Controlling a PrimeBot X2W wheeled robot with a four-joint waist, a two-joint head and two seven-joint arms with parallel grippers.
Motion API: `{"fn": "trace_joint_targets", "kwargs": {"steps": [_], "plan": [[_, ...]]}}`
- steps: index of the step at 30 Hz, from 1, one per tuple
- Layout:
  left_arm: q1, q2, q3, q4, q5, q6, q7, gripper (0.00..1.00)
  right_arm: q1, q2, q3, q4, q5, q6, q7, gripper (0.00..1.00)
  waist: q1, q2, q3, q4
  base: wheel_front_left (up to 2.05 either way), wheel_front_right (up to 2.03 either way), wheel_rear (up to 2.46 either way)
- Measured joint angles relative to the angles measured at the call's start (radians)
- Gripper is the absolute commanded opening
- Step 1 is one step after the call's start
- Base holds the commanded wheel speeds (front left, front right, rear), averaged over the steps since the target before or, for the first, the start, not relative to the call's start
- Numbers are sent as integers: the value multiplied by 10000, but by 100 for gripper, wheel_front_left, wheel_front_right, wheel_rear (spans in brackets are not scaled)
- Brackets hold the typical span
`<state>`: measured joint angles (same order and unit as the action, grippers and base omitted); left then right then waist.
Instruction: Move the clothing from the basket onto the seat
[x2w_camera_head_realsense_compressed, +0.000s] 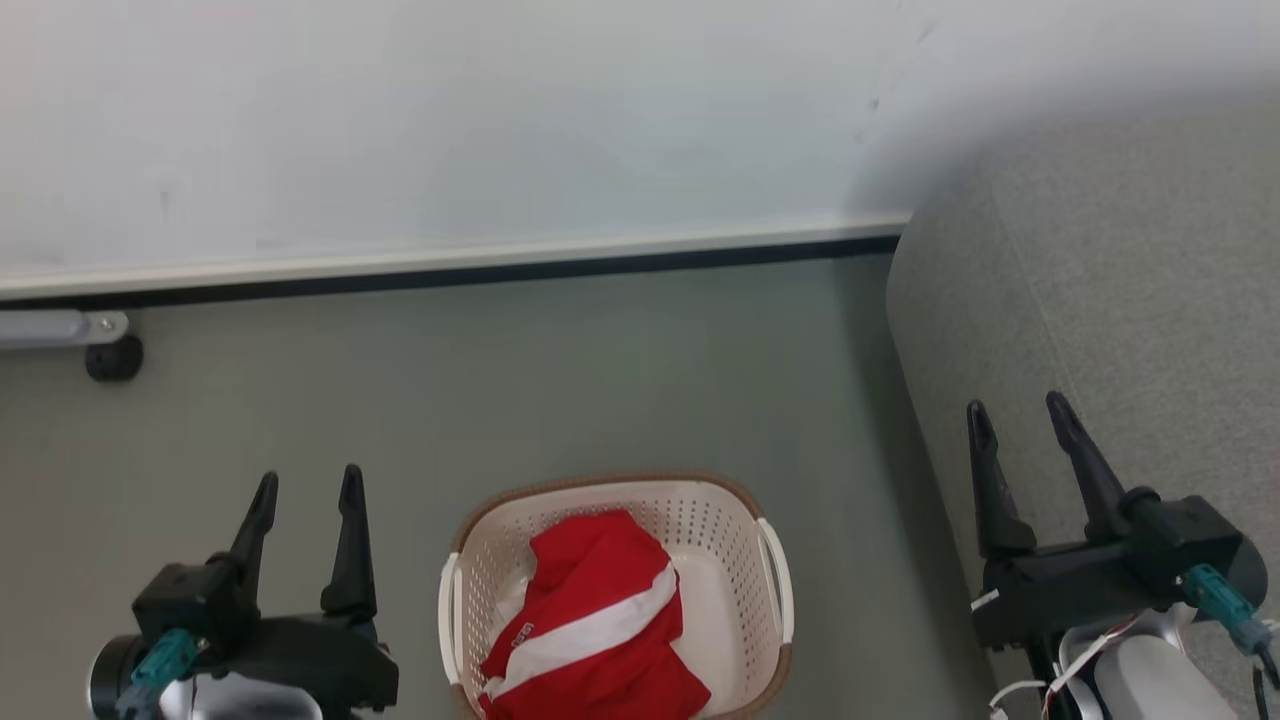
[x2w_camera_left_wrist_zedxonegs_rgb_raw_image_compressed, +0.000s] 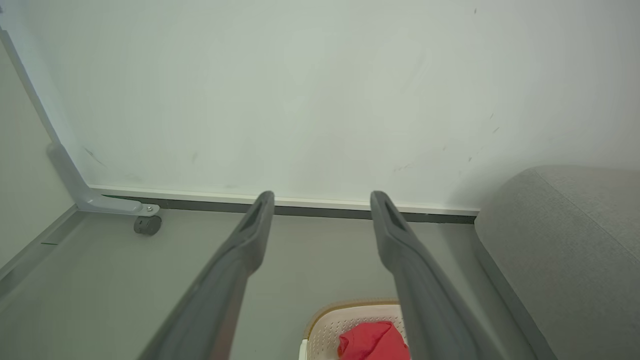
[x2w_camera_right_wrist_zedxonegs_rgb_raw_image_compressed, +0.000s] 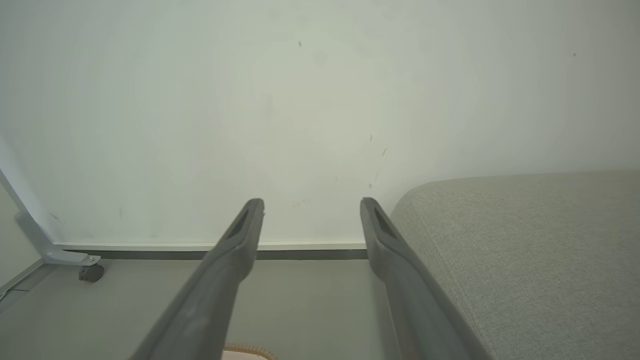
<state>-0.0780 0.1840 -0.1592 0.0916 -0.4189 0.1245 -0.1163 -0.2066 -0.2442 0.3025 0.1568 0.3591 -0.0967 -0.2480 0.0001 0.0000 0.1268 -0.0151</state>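
Note:
The cream basket (x2w_camera_head_realsense_compressed: 765, 560) with a brown rim sits on the grey floor at the bottom centre of the head view. Inside it lies the red clothing (x2w_camera_head_realsense_compressed: 600, 590) with a broad white stripe. The grey seat (x2w_camera_head_realsense_compressed: 1120, 300) fills the right side. My left gripper (x2w_camera_head_realsense_compressed: 308, 483) hangs open to the left of the basket, nothing between its fingers. My right gripper (x2w_camera_head_realsense_compressed: 1018, 407) stands open over the seat's edge, also empty. The left wrist view catches the basket (x2w_camera_left_wrist_zedxonegs_rgb_raw_image_compressed: 325, 325), the clothing (x2w_camera_left_wrist_zedxonegs_rgb_raw_image_compressed: 372, 342) and the seat (x2w_camera_left_wrist_zedxonegs_rgb_raw_image_compressed: 565, 250) past the left gripper (x2w_camera_left_wrist_zedxonegs_rgb_raw_image_compressed: 322, 196). In the right wrist view the right gripper (x2w_camera_right_wrist_zedxonegs_rgb_raw_image_compressed: 312, 202) points at the wall.
A white wall with a dark baseboard (x2w_camera_head_realsense_compressed: 450, 275) runs behind the basket. A grey metal bracket with a black castor (x2w_camera_head_realsense_compressed: 112, 357) sits at the far left by the wall. Bare grey floor (x2w_camera_head_realsense_compressed: 500, 400) lies between basket and wall.

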Motion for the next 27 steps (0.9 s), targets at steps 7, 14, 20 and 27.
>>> {"fn": "trace_joint_targets", "kwargs": {"steps": [7, 14, 20, 27], "plan": [[-755, -105, -119, 138, 71, -6, 4, 100, -484, 130, -113, -376, -94, -61, 2, 100, 1, 1, 966, -77, 0, 0, 0], [-1546, -280, -291, 589, 73, -67, 100, 100, -884, 301, -291, -786, -253, -105, 2, 100, 1, 1, 1983, -228, 0, 0, 0], [-2381, -441, -573, 1212, 109, -207, 282, 100, -1236, 349, -380, -1195, -401, -176, 2, 100, 1, 1, 2873, -395, 0, 0, 0], [-3320, -533, -1034, 2052, 441, -458, 629, 100, -1833, 619, -328, -1507, -518, -188, 13, 100, 3, 1, 3912, -633, 0, 0, 0]]}}
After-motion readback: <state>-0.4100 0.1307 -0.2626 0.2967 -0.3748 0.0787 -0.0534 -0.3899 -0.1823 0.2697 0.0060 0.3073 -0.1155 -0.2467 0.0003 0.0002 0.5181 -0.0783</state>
